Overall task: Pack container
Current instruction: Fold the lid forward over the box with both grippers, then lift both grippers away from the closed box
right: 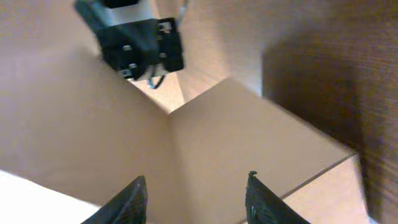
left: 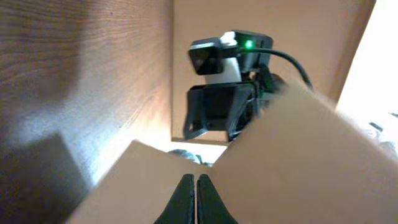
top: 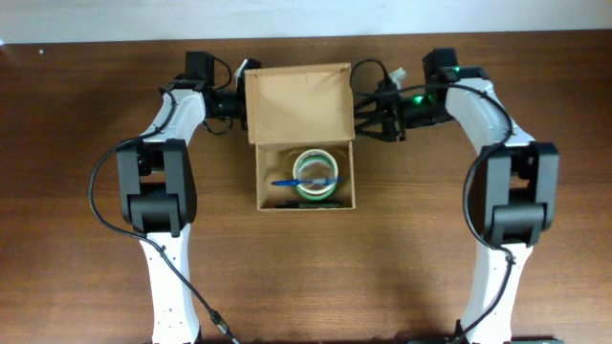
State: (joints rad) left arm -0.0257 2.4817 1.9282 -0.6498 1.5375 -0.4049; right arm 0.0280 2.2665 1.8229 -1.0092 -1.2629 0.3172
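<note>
Wooden table (top: 76, 86) | container (top: 298, 105) lid open | left gripper (left: 196, 200) closed beside it | right gripper (right: 196, 200) spread astride it

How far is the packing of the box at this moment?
Done: a tape roll and a blue pen lie inside the container. In hand: both arms are at its open lid flap, the left gripper shut, the right gripper open. Left: the flap is not yet closed.

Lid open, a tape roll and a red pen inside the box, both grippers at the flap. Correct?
No. The pen is blue, not red, as the overhead view shows. Rest holds: tape roll inside the open container, left gripper and right gripper at the flap.
</note>
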